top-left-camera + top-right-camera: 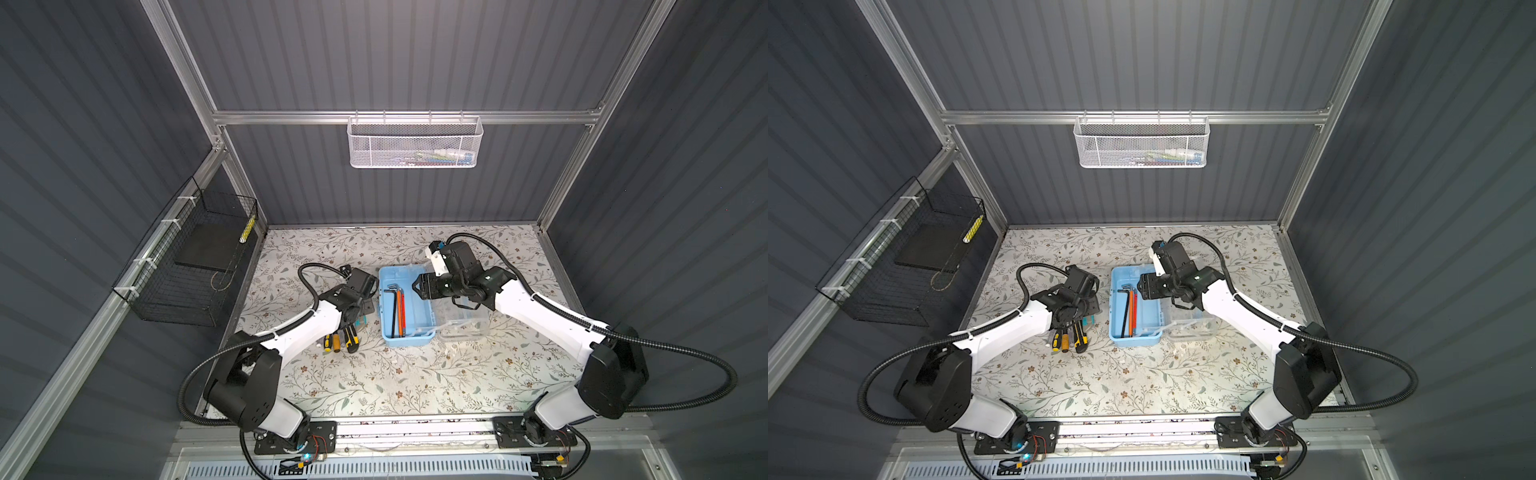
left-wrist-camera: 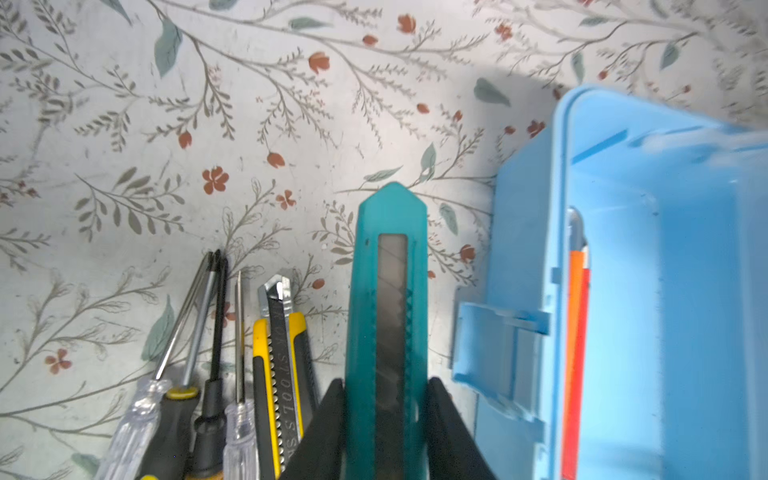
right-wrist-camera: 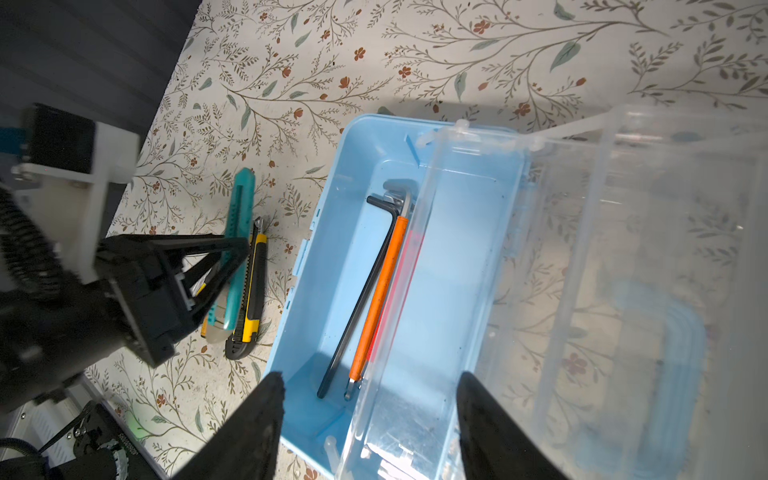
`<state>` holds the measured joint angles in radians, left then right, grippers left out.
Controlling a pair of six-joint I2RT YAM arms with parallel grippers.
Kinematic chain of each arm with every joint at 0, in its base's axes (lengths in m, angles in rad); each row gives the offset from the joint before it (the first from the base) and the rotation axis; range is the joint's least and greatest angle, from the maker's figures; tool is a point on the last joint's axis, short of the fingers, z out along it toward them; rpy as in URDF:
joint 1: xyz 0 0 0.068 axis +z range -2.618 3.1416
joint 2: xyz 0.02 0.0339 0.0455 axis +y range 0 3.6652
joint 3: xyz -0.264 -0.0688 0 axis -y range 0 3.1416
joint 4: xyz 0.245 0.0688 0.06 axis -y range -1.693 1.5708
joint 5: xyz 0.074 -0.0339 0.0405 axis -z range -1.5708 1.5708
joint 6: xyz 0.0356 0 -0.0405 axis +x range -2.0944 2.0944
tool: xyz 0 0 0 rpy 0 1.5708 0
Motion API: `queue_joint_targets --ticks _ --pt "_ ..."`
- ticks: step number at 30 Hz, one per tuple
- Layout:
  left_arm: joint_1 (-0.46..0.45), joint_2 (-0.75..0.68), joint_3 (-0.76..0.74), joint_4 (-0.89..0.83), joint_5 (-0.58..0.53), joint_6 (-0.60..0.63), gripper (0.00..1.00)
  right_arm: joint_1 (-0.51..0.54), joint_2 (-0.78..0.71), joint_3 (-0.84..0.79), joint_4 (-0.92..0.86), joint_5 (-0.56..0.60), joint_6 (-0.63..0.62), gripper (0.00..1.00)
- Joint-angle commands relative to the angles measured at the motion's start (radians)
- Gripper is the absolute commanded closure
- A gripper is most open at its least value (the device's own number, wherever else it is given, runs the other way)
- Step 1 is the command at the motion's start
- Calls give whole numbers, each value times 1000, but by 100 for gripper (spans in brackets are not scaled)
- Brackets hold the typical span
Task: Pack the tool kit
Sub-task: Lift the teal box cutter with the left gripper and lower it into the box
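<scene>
The teal knife (image 2: pixel 390 291) parallels the box (image 2: pixel 523 249), tip rearward.

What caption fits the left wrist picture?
Left gripper grips a teal plastic utility knife beside the open light-blue plastic box.
</scene>
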<state>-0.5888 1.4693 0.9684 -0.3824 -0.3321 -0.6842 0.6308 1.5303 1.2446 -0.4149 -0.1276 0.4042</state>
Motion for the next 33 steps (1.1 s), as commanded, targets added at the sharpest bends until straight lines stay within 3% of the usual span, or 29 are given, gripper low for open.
queue_joint_targets --ticks 1,7,20,33 --pt "-5 -67 56 -29 27 12 80 -18 -48 6 7 5 9 33" --pt "-28 -70 105 94 184 -48 82 -58 -118 -26 18 29 13 33" --pt "-198 221 306 295 271 -117 82 -116 -225 -101 20 43 27 33" --pt "-218 384 375 362 343 -178 81 -135 -253 -132 19 33 25 33"
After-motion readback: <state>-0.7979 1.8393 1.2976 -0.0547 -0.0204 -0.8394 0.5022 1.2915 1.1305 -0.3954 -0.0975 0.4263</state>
